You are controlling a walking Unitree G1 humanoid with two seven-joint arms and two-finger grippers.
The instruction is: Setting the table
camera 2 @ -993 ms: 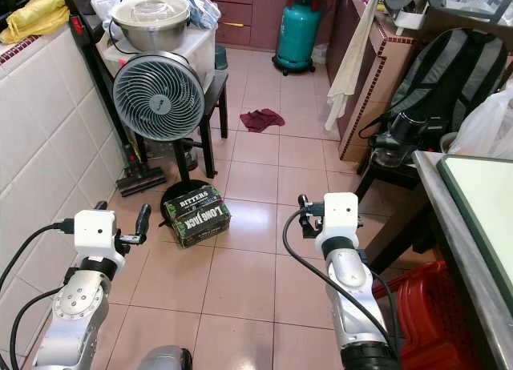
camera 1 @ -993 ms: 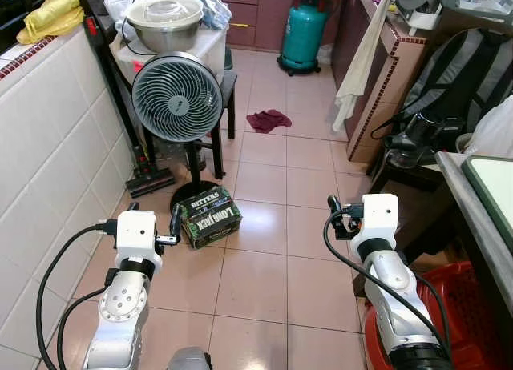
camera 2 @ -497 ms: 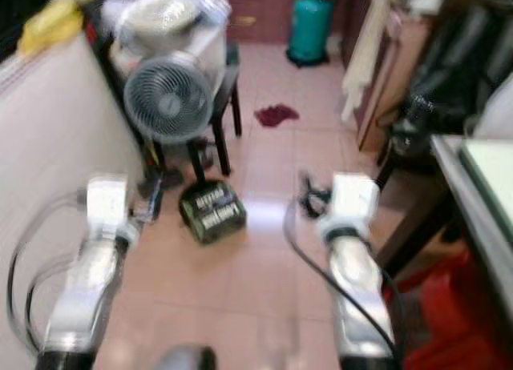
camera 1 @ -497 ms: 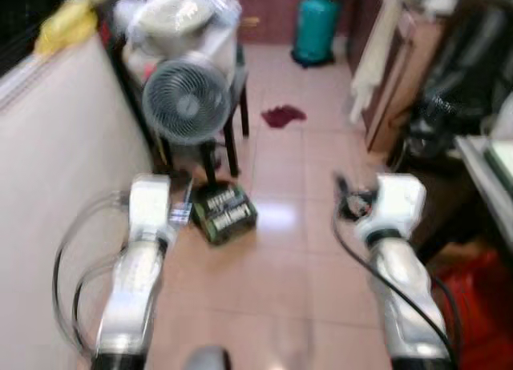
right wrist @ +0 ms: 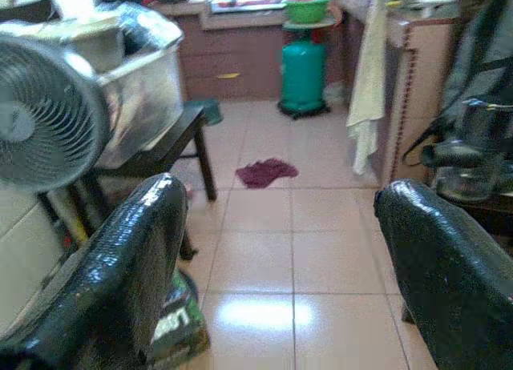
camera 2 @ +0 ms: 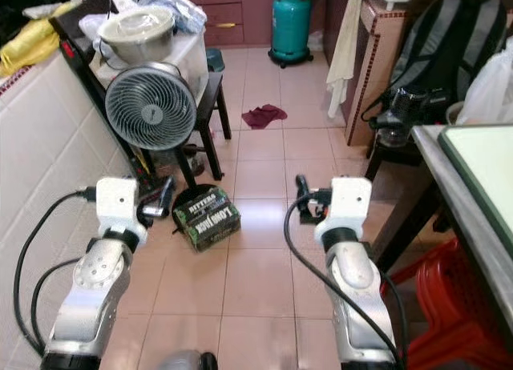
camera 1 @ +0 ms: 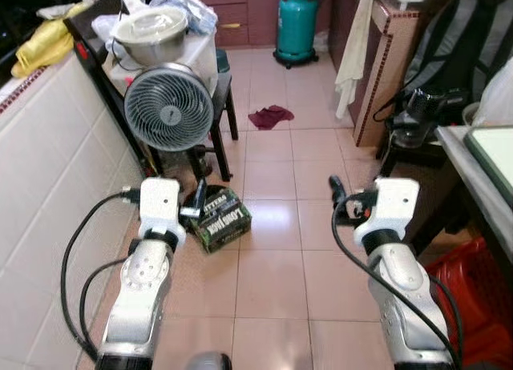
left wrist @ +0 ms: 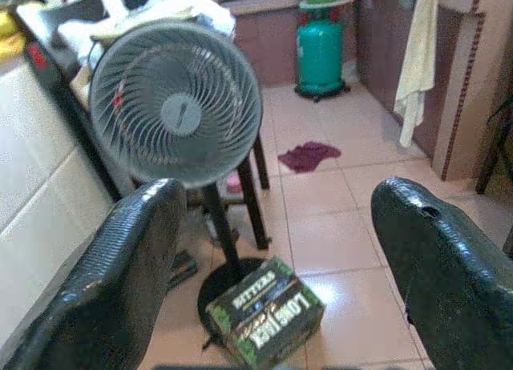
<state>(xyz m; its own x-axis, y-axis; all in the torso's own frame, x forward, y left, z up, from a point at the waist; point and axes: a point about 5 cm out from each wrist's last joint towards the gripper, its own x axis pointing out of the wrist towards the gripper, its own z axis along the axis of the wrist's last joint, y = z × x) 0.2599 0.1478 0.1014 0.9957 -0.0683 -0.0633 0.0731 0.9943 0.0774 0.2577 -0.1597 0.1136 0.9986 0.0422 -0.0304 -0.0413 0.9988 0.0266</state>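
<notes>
Pink floor tiles [camera 1: 272,266] run straight ahead of me down a narrow kitchen aisle, and that middle strip is the open room I've got. On my left the white tiled wall [camera 1: 40,170] comes right up beside the left arm, and a grey fan [camera 1: 168,108] on a black stand sits in front of a dark stool loaded with a metal bowl [camera 1: 151,32] and bags. A green box [camera 1: 222,219] lies on the floor by the fan's base, just ahead of the left gripper [left wrist: 272,258], so that side is tight. On my right, the table [camera 2: 449,186] edge with its green-rimmed top runs along beside the right arm, with a red basket [camera 1: 473,290] tucked low beside it and a black backpack [camera 1: 457,50] beyond. Further down, a maroon rag [camera 1: 269,117] lies on the tiles, a towel [camera 1: 353,50] hangs off the counter corner, and a teal gas cylinder [camera 1: 294,22] stands at the far end. Both arms are held out in front over bare floor. The left gripper's fingers are spread wide with nothing between them, same for the right gripper [right wrist: 280,258].
</notes>
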